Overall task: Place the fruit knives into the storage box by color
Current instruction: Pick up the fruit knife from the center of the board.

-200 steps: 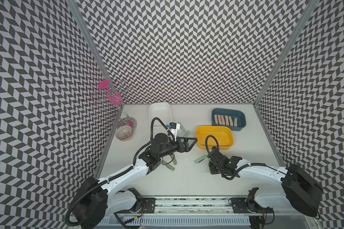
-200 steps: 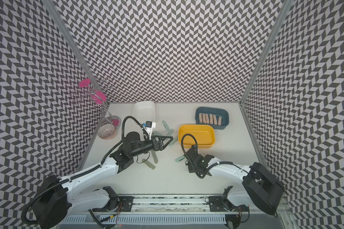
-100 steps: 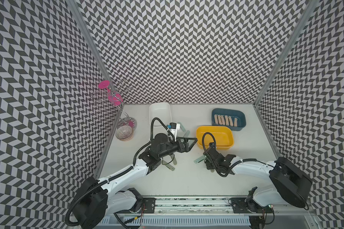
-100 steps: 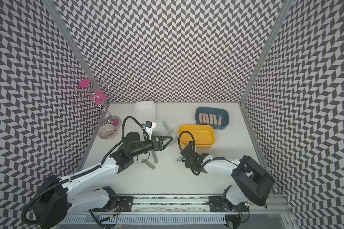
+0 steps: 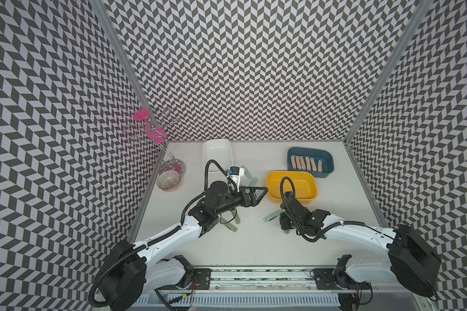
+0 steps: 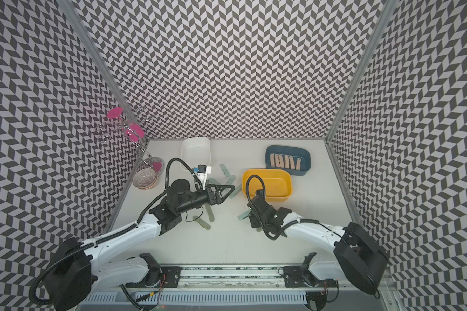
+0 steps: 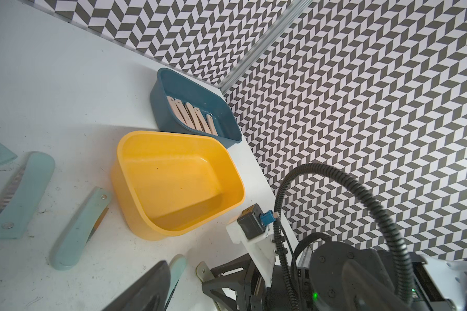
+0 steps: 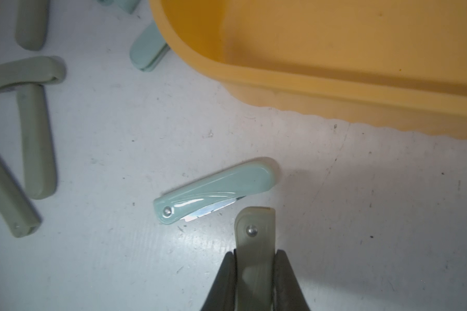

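My right gripper (image 8: 255, 259) is shut on an olive grey-green fruit knife (image 8: 254, 231), low at the table in front of the empty yellow storage box (image 5: 291, 173). A pale mint knife (image 8: 216, 191) lies right beside the held knife's tip, apart from it; it also shows in both top views (image 5: 270, 216) (image 6: 243, 215). Several peach-pink knives (image 5: 308, 163) lie in the blue box (image 5: 310, 150). My left gripper (image 5: 259, 194) hangs open and empty left of the yellow box, over loose mint knives (image 6: 224, 170). Olive knives (image 5: 231, 226) lie under the left arm.
An empty white box (image 5: 217, 153) stands at the back, left of centre. A patterned bowl (image 5: 169, 181) and a wire rack with pink discs (image 5: 151, 132) occupy the left wall. Patterned walls close in three sides. More olive knives (image 8: 37, 140) lie left of the mint one.
My right gripper has closed on the olive knife, and the right arm has shifted a little. The left arm has stayed still with its jaws open.
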Available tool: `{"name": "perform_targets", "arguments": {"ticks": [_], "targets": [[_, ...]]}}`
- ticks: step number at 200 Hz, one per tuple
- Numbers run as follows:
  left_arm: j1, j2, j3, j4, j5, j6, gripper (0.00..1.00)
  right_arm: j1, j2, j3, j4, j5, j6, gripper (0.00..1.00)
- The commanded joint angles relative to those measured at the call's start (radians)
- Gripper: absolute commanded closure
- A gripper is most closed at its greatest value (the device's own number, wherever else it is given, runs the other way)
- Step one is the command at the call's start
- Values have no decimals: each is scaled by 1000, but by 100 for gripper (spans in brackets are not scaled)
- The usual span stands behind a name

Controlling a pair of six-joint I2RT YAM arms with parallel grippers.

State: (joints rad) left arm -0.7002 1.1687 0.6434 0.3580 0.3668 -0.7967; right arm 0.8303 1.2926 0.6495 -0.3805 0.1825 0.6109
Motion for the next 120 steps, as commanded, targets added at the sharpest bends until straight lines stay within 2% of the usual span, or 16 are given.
{"name": "perform_targets", "arguments": {"ticks": [1, 41, 67, 85, 120], "targets": [[-5, 3, -4, 25, -14, -7, 0, 7, -51, 65, 1, -47, -1, 85], [-5, 1, 22, 15, -25, -4, 0, 7, -93, 170, 0, -92, -5, 85], [1, -7, 45, -4, -47, 1, 0, 6, -89, 246, 25, -52, -11, 85], [22, -16, 52, -14, -61, -2, 0, -9, -57, 298, 36, -1, -28, 85], [76, -27, 54, -22, -58, -13, 0, -93, 48, 383, 59, -1, -66, 85]]}}
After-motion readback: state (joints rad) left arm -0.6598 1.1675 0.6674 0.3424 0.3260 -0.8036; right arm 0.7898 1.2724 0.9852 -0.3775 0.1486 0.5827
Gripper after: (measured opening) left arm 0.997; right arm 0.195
